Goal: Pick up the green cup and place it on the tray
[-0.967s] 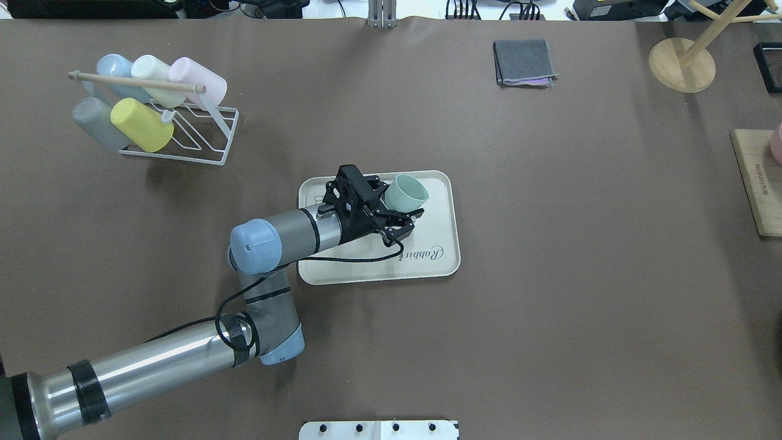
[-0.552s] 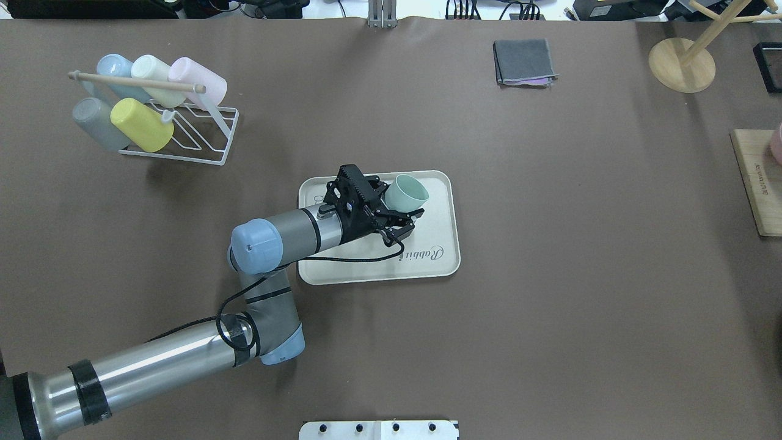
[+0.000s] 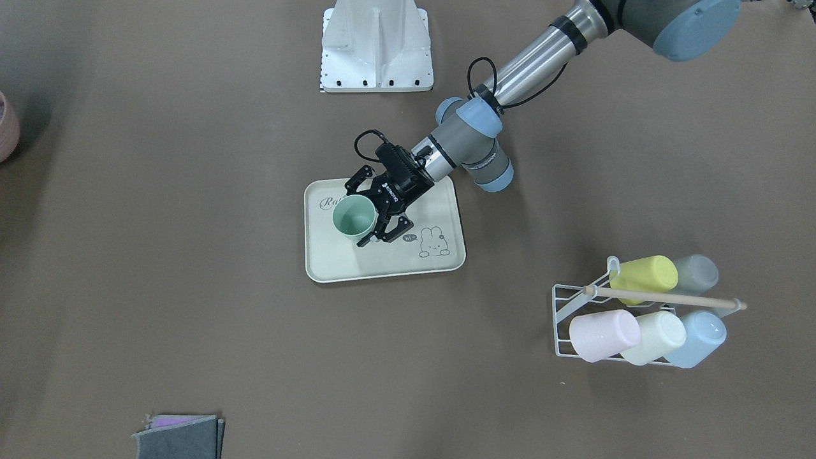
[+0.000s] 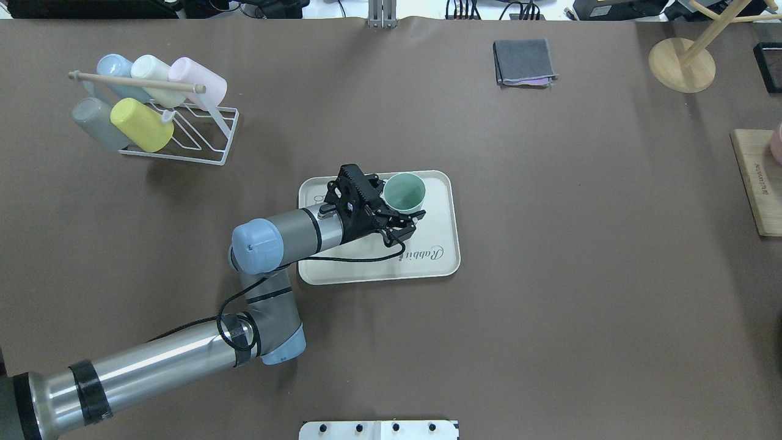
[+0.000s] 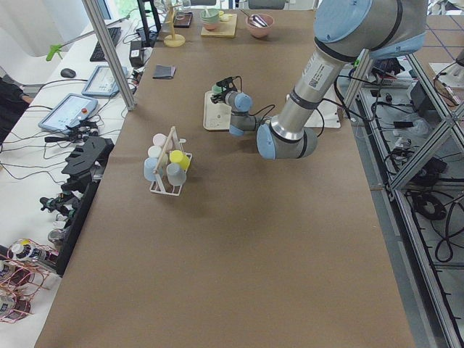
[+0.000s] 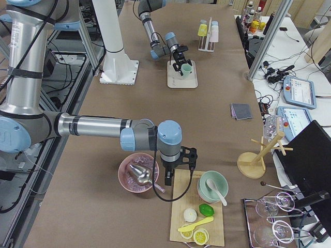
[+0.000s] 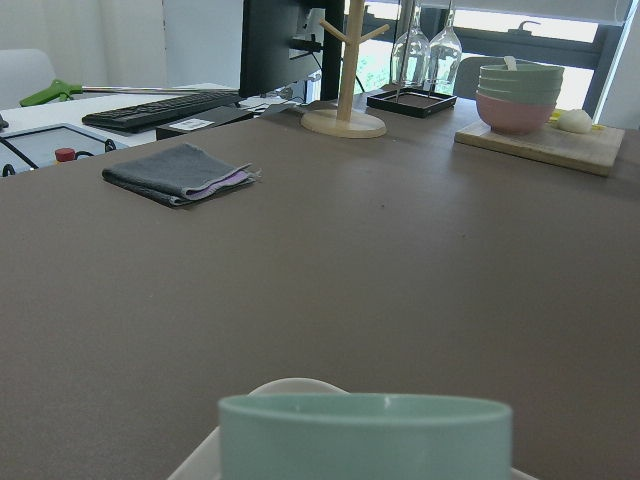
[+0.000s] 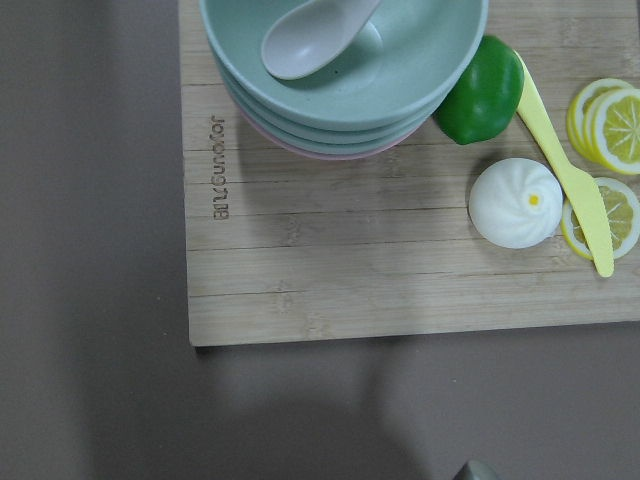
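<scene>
The green cup [image 4: 404, 192] stands upright, mouth up, on the tray [image 4: 445, 206], toward its far side in my overhead view; my left gripper [image 3: 358, 214] reaches in low from the side, fingers spread wide either side of the cup; the right gripper [image 6: 168, 181] points down at the edge of a wooden board [image 8: 350, 270] with stacked bowls [image 8: 400, 90] holding a spoon [image 8: 310, 40]; how its fingers stand I cannot tell.

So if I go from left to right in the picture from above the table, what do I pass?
First the cup rack → tray with the green cup on it → folded grey cloth → round wooden stand → wooden board.
</scene>
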`<state>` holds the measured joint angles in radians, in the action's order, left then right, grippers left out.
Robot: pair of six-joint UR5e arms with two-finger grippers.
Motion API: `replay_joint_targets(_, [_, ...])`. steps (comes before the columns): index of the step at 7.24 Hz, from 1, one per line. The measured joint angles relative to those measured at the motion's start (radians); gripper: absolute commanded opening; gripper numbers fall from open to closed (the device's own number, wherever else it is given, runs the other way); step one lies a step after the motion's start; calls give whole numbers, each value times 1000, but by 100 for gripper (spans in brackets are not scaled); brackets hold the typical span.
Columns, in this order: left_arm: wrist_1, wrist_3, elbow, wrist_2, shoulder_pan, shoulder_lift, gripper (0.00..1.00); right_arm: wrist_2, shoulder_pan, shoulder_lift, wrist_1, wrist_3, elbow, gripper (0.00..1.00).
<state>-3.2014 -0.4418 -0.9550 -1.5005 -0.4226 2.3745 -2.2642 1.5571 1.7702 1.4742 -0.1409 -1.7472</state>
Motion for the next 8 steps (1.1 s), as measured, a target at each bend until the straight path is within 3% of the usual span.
replay_joint_targets(3, [0,1,-1,0,0,0,83,0,0,-1,0,1,0,100])
replay_joint_targets(4, [0,1,-1,0,0,1,99,0,-1,-1,0,1,0,100])
replay_joint_targets(8, [0,6,-10,-6,-7,2,99,0,-3,-2,0,0,0,100])
